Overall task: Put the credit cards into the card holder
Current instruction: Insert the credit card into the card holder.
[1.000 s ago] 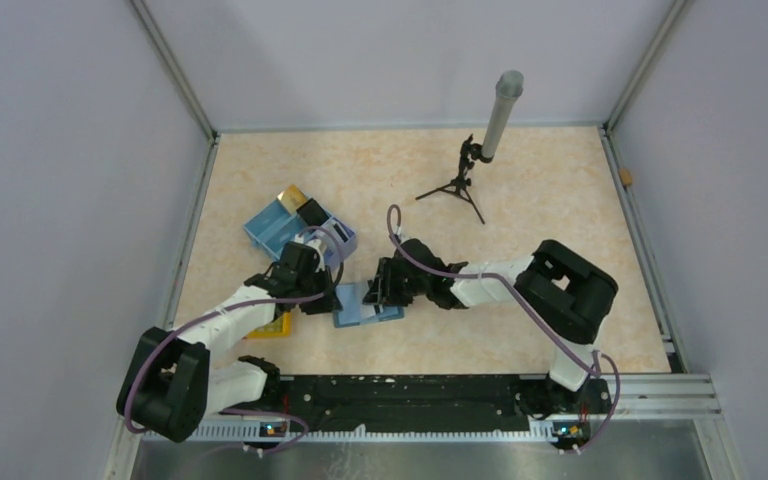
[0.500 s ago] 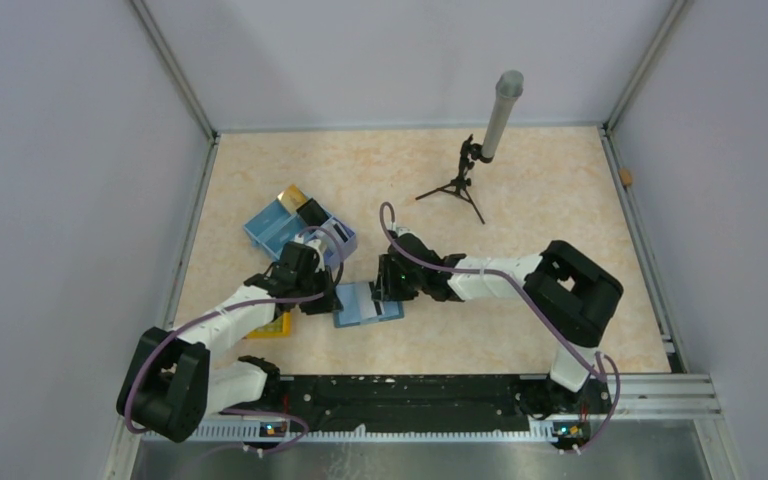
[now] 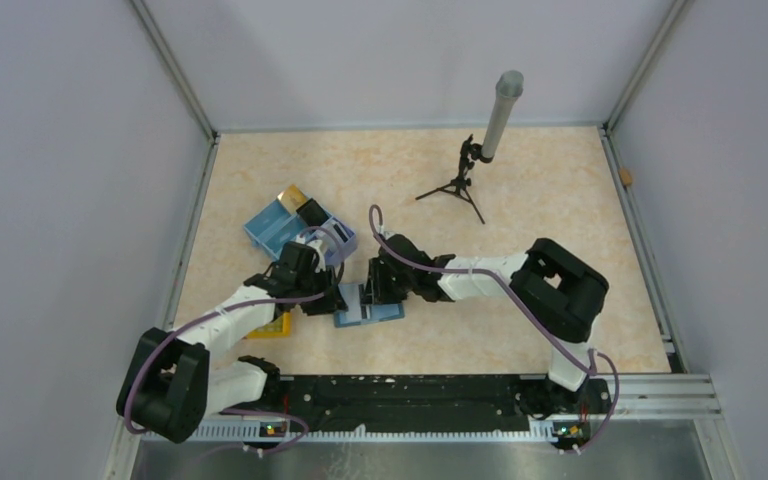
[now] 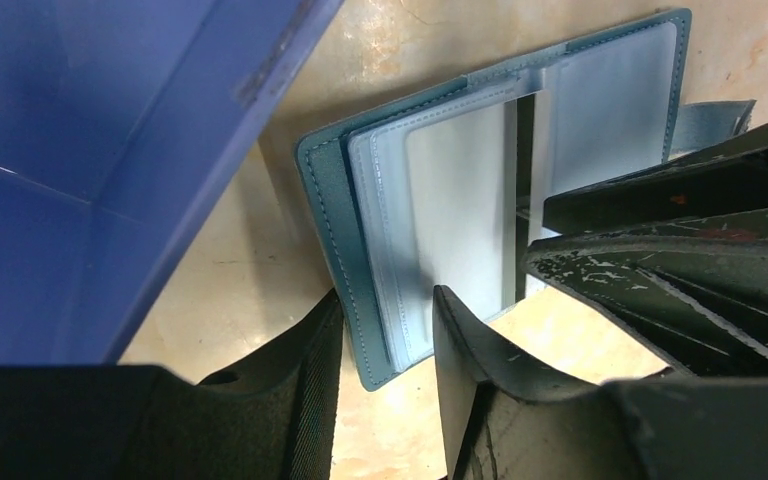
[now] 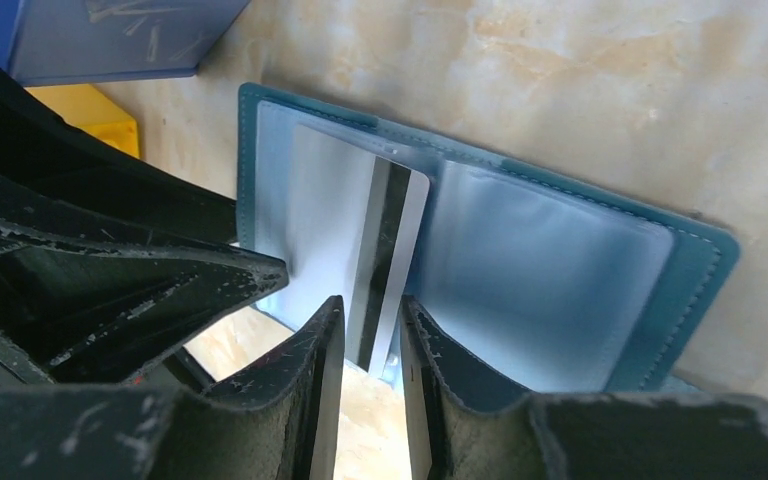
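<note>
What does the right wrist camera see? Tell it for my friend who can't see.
The right gripper, fingers open, straddles the end of a pale, dark-striped card partly tucked into a clear pocket of the open teal card holder. A blue box and a yellow block show at the upper left.

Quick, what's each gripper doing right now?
Left gripper: open, straddling the card holder edge.
Right gripper: narrowly apart around the striped card; whether it grips cannot be told.
</note>
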{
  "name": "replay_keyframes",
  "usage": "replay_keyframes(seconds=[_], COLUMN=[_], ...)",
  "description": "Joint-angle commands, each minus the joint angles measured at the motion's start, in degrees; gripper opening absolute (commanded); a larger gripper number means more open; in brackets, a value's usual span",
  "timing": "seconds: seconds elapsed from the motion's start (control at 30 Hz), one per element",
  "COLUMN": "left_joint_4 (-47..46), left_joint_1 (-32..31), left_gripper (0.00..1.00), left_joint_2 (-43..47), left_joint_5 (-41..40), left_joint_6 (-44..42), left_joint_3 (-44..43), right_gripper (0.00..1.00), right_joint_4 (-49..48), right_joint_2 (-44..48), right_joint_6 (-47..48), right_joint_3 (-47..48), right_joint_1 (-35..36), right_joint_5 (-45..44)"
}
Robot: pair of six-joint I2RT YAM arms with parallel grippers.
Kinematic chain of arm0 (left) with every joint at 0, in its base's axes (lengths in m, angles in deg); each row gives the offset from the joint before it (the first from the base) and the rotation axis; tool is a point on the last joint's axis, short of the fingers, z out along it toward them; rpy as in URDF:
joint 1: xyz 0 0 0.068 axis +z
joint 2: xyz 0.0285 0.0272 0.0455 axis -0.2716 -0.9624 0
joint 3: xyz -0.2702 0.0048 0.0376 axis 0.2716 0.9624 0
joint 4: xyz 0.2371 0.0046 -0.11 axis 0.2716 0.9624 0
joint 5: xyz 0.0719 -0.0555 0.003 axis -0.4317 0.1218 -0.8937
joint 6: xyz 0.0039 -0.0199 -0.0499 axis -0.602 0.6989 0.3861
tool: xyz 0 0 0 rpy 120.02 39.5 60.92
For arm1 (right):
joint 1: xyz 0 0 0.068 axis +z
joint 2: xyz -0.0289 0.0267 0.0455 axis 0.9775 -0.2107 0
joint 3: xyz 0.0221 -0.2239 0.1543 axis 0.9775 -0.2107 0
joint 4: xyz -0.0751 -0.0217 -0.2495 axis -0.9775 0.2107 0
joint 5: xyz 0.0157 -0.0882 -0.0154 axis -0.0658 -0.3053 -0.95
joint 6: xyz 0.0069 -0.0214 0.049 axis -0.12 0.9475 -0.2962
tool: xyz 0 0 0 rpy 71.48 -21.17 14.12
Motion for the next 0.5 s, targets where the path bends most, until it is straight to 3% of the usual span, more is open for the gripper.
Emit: replay_keyframes(seconds=[0.0,0.27,0.47], left_joint_4=[-1.5,-2.4,5.2], left_joint_1=[-0.1,-0.1,-0.1], left_gripper=[0.40,0.41,0.59], left_joint_2=[1.3,3.0,9.3], left_joint_5=[3.3,5.0,1.3], left_joint_6=[1.5,3.6,2.9], left_joint_3=[0.2,1.1,-4.1], right_gripper=[0.26,0.26,0.31], right_joint_4=[-5.5,-9.2,-3.0], right_joint_2=[-1.6,-1.4,6.5], right_joint_6=[-2.5,-4.4,-1.1], right_joint_3=[1.4,0.0,-1.9], right_joint_1=[1.1,1.2,1.2], right_joint_5=[3.0,3.4,-2.5])
